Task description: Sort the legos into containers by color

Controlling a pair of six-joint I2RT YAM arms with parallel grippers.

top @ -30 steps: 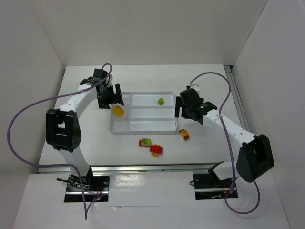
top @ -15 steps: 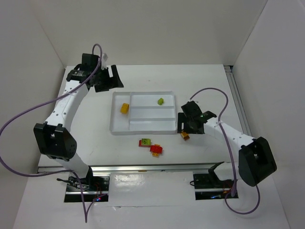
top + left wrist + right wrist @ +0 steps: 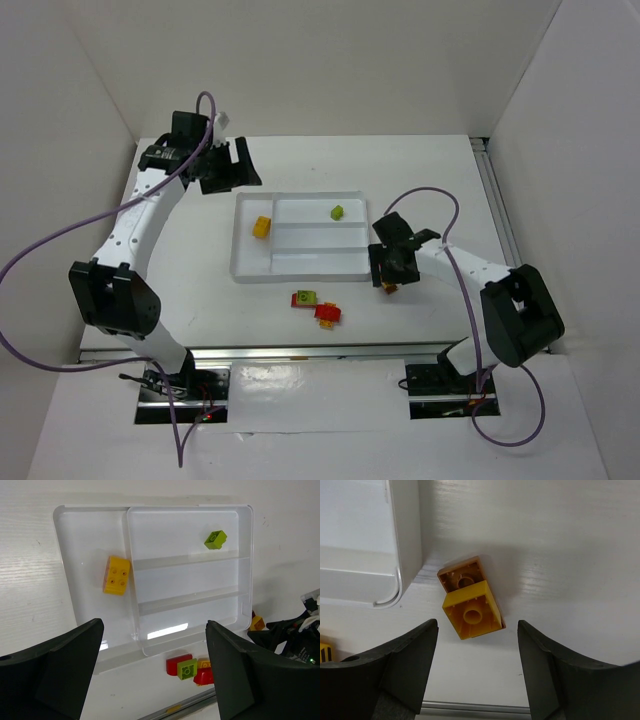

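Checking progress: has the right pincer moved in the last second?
Yes. The right pincer came nearward along the right wall of the tray, from mid-wall to its near corner, above the yellow-brown lego pair.

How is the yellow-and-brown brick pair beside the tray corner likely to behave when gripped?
The brick pair looks like rigid moulded plastic, so it is probably stiff and light. It lies skewed between the open fingers of the right gripper, so it may twist as they close. The two-colour joint might separate under uneven pressure.
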